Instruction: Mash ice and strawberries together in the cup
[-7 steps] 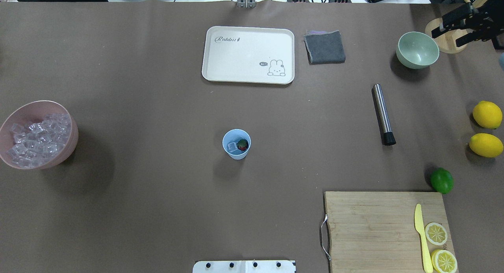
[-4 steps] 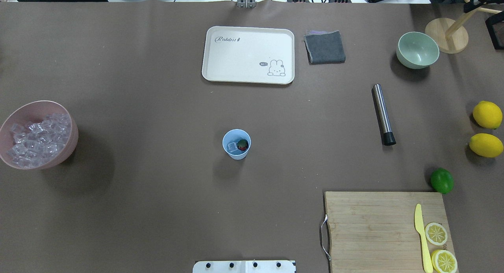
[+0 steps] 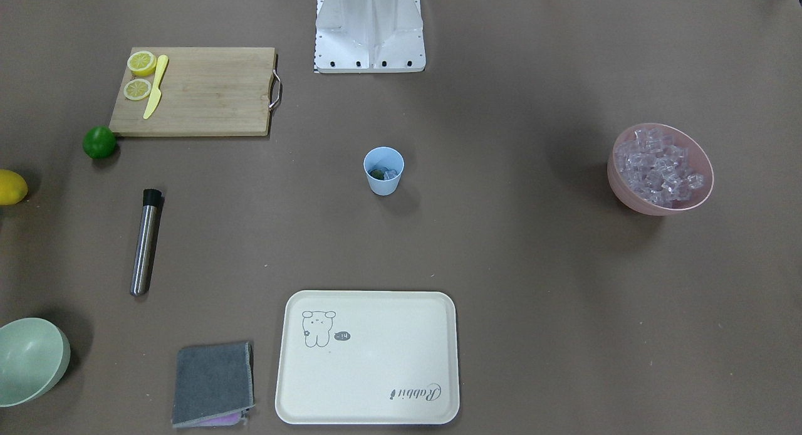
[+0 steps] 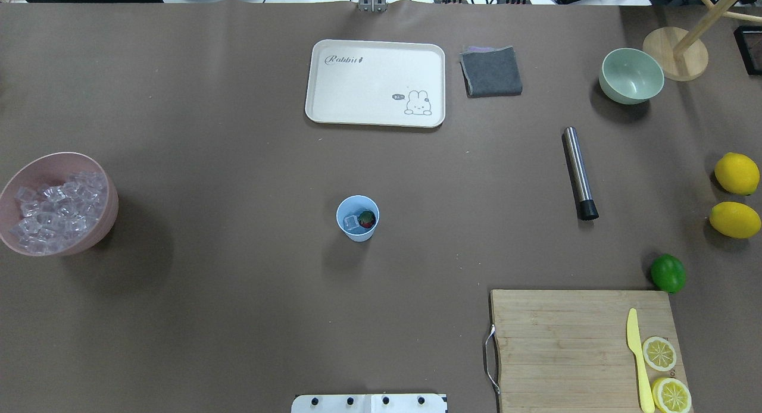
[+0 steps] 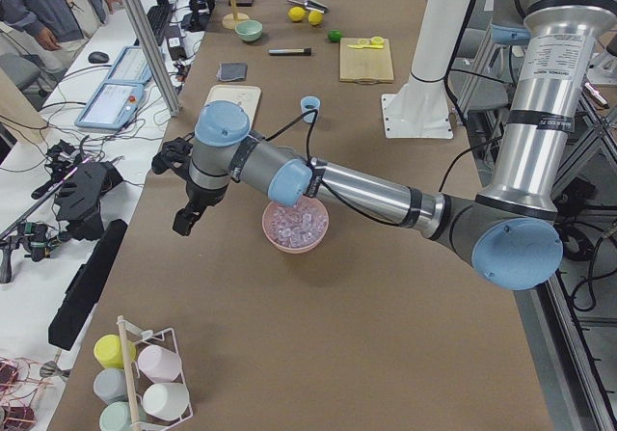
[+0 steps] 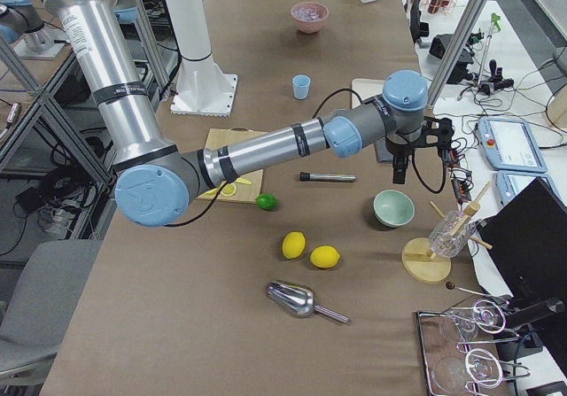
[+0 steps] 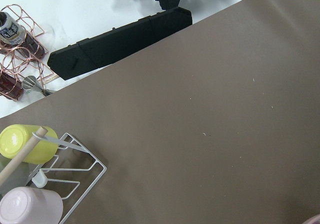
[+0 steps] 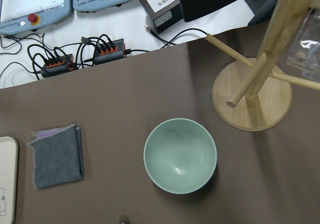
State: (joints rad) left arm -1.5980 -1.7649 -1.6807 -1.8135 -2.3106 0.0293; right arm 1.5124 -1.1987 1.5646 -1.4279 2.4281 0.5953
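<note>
Steel masher (image 4: 580, 173), black tip twd robot base (image 4: 369, 403), lies nearest right hand (image 6: 397, 173), which is open; cup (image 4: 358, 218) sits mid worktop (image 4: 226, 133).

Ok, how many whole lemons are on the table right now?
2. Both sit at the right edge of the overhead view: the far lemon and the near lemon, just past the lime. The two cut halves on the cutting board aren't counted.

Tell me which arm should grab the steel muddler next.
Right. Its fingers hang over the pale-green bowl, close to the muddler; the left fingers are far off, beyond the pink bowl.
</note>
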